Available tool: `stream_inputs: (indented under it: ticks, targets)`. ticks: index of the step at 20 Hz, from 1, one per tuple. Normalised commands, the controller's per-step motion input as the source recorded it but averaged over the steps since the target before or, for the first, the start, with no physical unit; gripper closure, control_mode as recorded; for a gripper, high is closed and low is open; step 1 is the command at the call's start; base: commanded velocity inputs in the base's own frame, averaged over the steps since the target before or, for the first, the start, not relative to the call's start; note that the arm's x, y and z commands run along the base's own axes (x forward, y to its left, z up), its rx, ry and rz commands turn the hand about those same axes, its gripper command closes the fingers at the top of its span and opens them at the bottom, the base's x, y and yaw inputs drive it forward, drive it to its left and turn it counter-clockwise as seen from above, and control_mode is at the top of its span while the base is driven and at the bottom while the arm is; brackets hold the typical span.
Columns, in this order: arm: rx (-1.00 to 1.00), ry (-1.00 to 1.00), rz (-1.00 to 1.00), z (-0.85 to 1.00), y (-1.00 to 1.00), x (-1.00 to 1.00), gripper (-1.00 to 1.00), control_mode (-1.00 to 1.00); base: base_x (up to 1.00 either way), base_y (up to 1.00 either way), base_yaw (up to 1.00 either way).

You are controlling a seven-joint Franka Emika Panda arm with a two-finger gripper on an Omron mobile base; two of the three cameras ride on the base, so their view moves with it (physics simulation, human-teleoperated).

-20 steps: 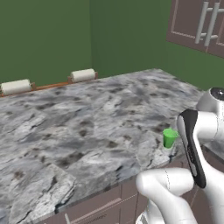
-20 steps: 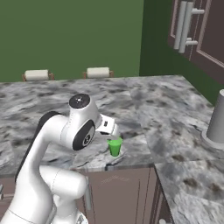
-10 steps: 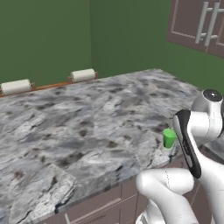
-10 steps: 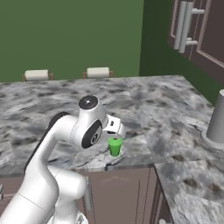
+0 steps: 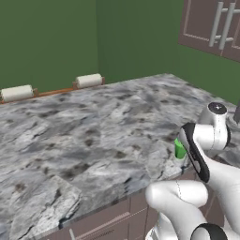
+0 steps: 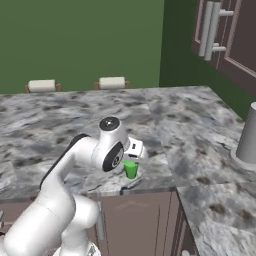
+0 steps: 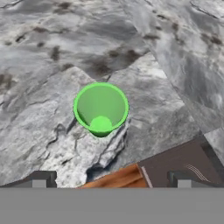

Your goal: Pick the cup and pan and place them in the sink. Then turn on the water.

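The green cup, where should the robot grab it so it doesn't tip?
Probably across its rim, coming straight down from above. The green cup stands upright near the edge of the marble counter, mouth open to the hand camera, and has no handle. The open gripper looks wide enough to straddle its round wall.

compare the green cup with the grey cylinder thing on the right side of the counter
The cup is bright green; the grey cylinder is dull grey. The cup is much smaller and shorter. The cup sits near the counter's front edge, right by the arm; the cylinder stands off to the right on a round base. Both stand upright.
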Motion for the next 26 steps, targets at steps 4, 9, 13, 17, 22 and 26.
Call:
stream_inputs:
  ticks: [4,9,13,17,22,26]
  targets:
    - [0.0,0.08,-0.02,-0.02,-0.32,0.52,-1.0,-1.0,0.0,0.0,0.0]
    - [0.0,0.14,0.0,-0.05,-0.16,0.46,-1.0,-1.0,0.0,0.0,0.0]
    - [0.02,0.13,0.0,-0.2,-0.05,0.25,-1.0,-1.0,0.0,0.0,0.0]
    - [0.07,0.13,0.04,-0.41,-0.09,0.02,-1.0,-1.0,0.0,0.0,0.0]
    - [0.09,0.07,0.1,-0.24,-0.08,-0.1,-1.0,-1.0,0.0,0.0,0.0]
    - [0.0,0.0,0.01,-0.02,-0.02,0.07,-1.0,-1.0,0.0,0.0,0.0]
